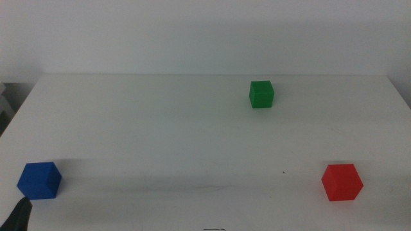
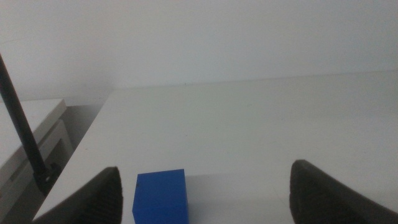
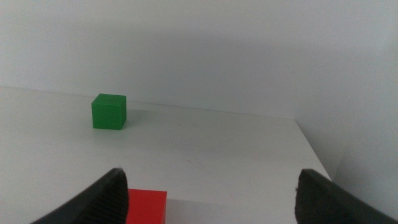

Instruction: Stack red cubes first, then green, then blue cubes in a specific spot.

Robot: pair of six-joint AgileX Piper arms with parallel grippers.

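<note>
Three cubes sit well apart on the white surface [image 1: 160, 128], none stacked on another. The red cube [image 1: 341, 182] rests near the front right corner, the blue cube [image 1: 39, 180] near the front left corner, and the green cube [image 1: 261, 94] stands alone farther back, right of the middle. Each one sits flat and upright.

The left pincer [image 2: 205, 198] waits well above the table at the front left edge; in the middle view only a dark tip of it shows just below the blue cube. Its jaws stand wide apart, and from its wrist camera the blue cube [image 2: 160, 196] lies on the table ahead of and below them.

The right pincer [image 3: 211, 199] hangs at the front right, out of the middle view. Its jaws are also spread wide with nothing clamped. The red cube [image 3: 147, 206] sits on the table ahead of and below them, and the green cube [image 3: 109, 111] lies farther off across the bare surface, near the back wall [image 3: 249, 50].
</note>
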